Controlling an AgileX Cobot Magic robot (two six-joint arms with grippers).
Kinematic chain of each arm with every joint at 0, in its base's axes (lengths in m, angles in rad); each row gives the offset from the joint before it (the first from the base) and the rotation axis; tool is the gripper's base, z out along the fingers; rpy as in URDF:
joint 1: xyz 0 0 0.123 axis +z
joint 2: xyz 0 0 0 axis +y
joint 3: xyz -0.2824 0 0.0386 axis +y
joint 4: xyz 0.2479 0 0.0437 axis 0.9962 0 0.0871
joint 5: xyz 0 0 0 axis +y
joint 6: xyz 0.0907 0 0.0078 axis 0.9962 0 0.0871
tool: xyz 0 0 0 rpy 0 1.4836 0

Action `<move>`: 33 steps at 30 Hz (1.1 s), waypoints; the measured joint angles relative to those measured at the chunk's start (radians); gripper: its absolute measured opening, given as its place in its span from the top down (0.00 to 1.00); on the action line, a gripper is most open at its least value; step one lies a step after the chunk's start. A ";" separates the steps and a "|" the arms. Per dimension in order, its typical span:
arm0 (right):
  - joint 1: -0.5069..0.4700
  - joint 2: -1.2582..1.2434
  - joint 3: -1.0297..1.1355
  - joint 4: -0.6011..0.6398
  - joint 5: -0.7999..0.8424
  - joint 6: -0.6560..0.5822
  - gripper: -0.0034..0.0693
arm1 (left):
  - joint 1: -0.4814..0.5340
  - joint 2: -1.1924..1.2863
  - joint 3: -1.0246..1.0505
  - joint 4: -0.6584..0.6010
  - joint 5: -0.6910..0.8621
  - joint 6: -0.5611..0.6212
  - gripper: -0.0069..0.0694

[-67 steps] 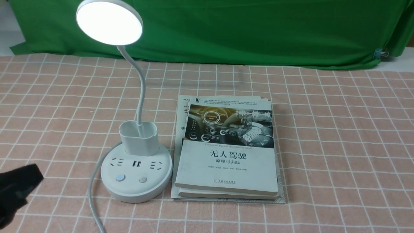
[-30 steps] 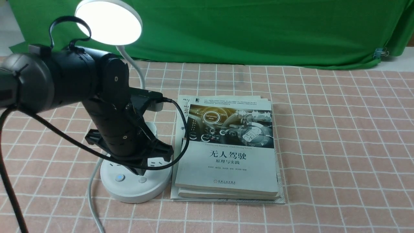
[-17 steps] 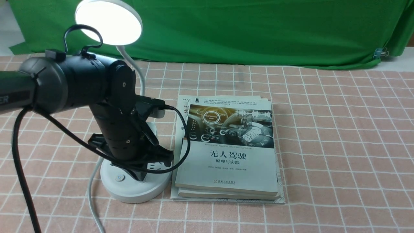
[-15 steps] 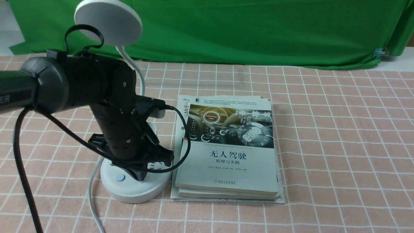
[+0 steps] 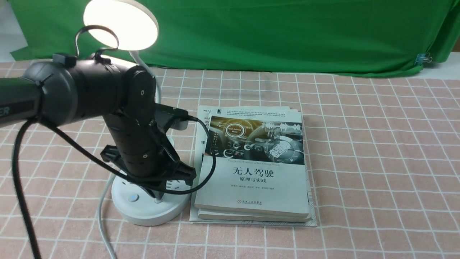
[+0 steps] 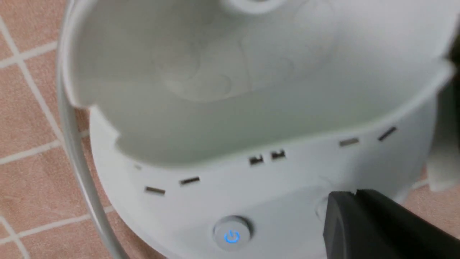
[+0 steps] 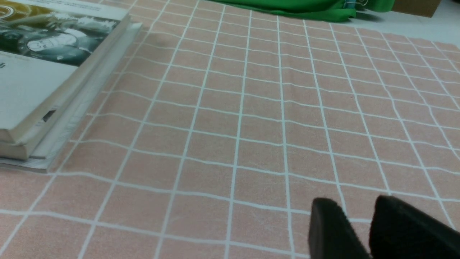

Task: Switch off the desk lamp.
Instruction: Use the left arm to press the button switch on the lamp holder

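lamp (image 5: 120, 23) shines on the worktop (image 5: 377, 162), toward its left edge, its round base (image 5: 151, 214) just beside the left side of a stack of books (image 5: 251, 180). the left tool (image 6: 354, 196) is clenched, fingertips together over the base, right at the unlit button (image 5: 158, 200); whether they touch it, i cannot tell. the other button (image 6: 232, 233) glows blue. the right tool (image 7: 350, 201) is released, its fingers slightly apart. a green cloth (image 5: 287, 36) hangs along the far edge.

You're likely in a robotics lab: a green fabric backdrop (image 5: 273, 36) hangs behind your counter, covered in pink-tan, white-gridded tile-pattern cloth (image 5: 377, 162).
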 joint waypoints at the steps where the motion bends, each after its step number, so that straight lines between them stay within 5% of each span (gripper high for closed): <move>1: 0.000 0.000 0.000 0.000 0.000 0.000 0.62 | -0.005 -0.011 0.000 0.000 0.000 0.000 0.90; 33: 0.000 0.000 0.000 0.000 0.000 0.000 0.62 | -0.015 -0.038 0.002 0.040 0.018 -0.048 0.90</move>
